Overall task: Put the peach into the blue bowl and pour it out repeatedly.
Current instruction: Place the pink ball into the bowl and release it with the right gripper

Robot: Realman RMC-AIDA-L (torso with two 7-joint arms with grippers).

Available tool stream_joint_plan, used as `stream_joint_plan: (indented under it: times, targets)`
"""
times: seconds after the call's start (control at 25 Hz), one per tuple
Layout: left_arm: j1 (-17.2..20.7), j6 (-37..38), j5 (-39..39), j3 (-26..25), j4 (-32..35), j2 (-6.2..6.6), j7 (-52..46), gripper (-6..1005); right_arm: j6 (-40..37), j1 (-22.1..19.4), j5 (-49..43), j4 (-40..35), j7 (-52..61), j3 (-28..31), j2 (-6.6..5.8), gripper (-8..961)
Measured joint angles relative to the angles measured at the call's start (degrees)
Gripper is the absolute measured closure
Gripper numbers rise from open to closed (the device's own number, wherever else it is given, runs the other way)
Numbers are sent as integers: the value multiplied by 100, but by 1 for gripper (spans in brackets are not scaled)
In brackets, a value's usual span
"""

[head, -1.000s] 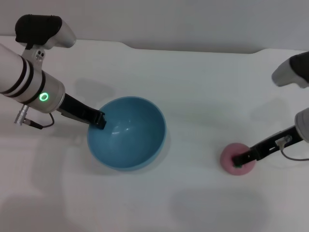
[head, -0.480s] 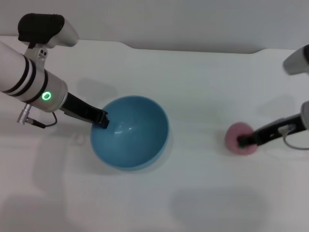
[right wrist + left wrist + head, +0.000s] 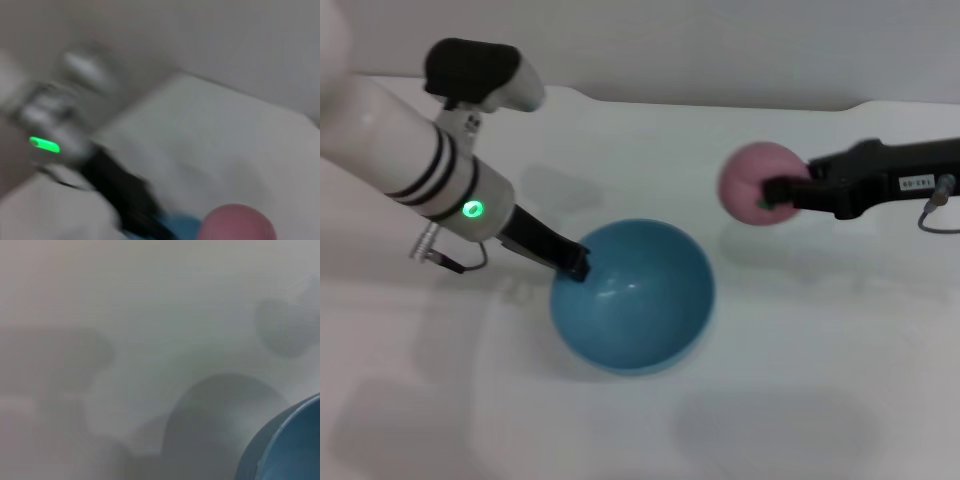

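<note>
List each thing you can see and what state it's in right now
peach: held in the air by the right gripper, beside and above the bowl, not in it.
blue bowl: upright on the table, nothing inside, left gripper on its rim.
left gripper: clamped on the bowl's rim.
right gripper: closed on the peach.
table: white, bowl resting on it.

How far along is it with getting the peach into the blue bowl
Pickup looks done: the right gripper holds the peach in the air, beside the blue bowl, not over it. The left gripper grips the bowl's rim. The bowl is empty, so dropping it in remains.
</note>
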Motion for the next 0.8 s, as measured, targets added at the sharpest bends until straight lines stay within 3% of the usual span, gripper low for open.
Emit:
stream_joint_plan:
  times: [0.28,0.52,0.68,0.8]
  targets:
    - [-169,-262,-467,619,-93,-18,-129,1001,-55,144,248,-50,-251,-726,7,826]
    - [-197,-277,-565,680,-71,-18,-132,1000,255,179,38,-30,-269,-1477,20,850]
    - [-197,-279,-565,674,-70,-18,-132,1000,529,184,-89,-22,-269,-1697,34,866]
    - [-197,-280,-565,647,-63,-12,-132,1001,595,182,-97,-22,-265,-1742,37,819]
